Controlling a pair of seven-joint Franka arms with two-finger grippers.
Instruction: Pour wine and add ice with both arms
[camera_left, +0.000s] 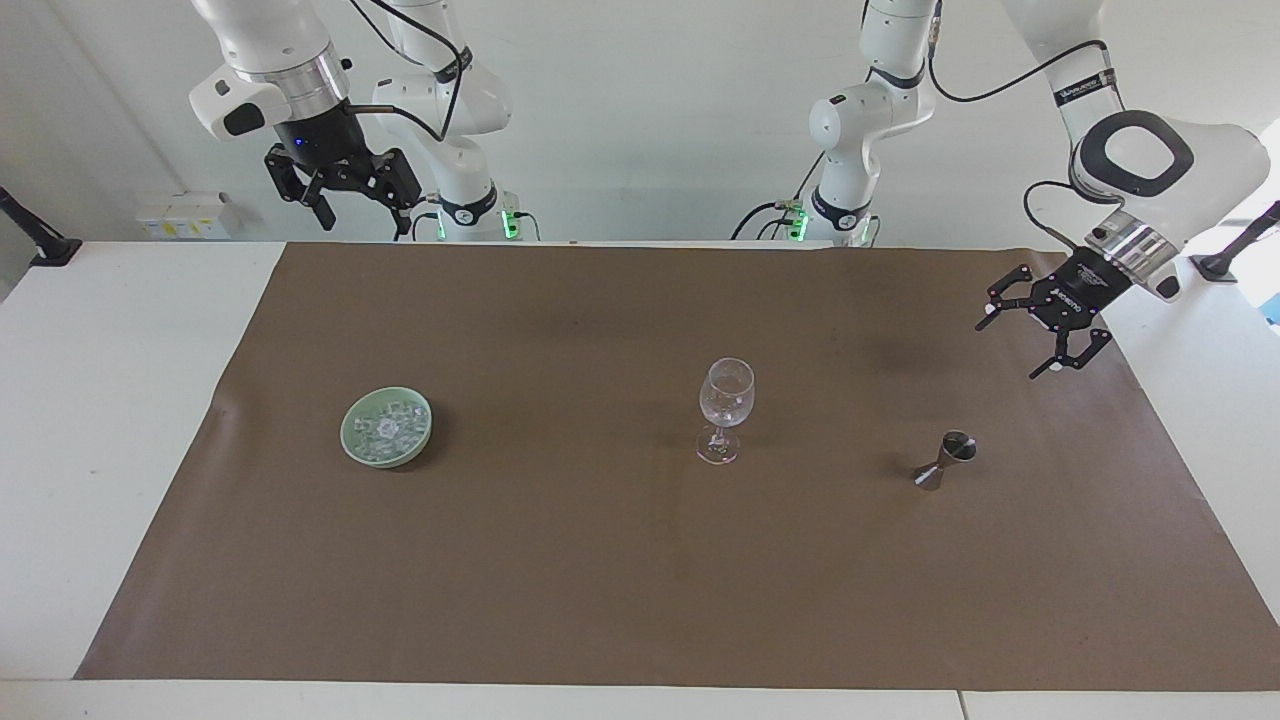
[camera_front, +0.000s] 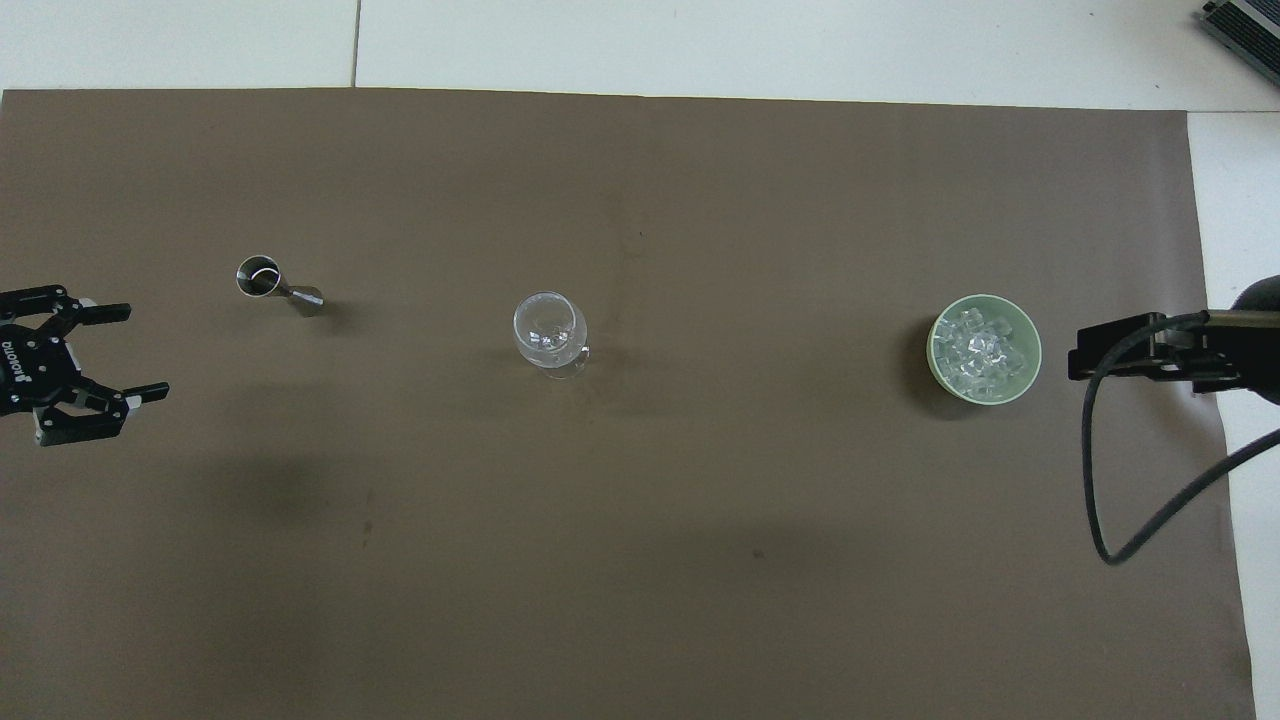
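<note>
Left gripper (camera_left: 1010, 347): black two-finger claw at the right edge of the facing frame, raised over the brown mat; fingers spread apart, released, grasping nothing. It tips down and toward the frame centre. In the overhead frame it enters at the left edge (camera_front: 145, 350).
Right gripper (camera_left: 362, 218): black claw, upper left of the facing frame, hanging above the table edge by the robots; fingers parted, released, empty. This arm waits. Overhead, only a black part of it and a looping cable show at the right edge.
Ice (camera_left: 386, 427): heap of small clear, glassy cubes, left of centre in the facing frame, right of centre overhead (camera_front: 982, 348). No long axis; the heap is roughly round.
Bowl (camera_left: 352, 440): shallow, round, pale green, smooth rim; holds the ice, opening upward.
Wine glass (camera_left: 726, 408): clear, stemmed, rounded bowl on a flat foot; upright at frame centre, long axis vertical, mouth upward.
Jigger (camera_left: 945, 461): small metal hourglass shape, two cones joined at a narrow waist; right of centre in the facing frame, standing with one open mouth upward.
Mat (camera_left: 600, 580): matte brown sheet, rectangular, covering most of the table.
Table (camera_left: 110, 400): smooth white surface, showing around the mat.
</note>
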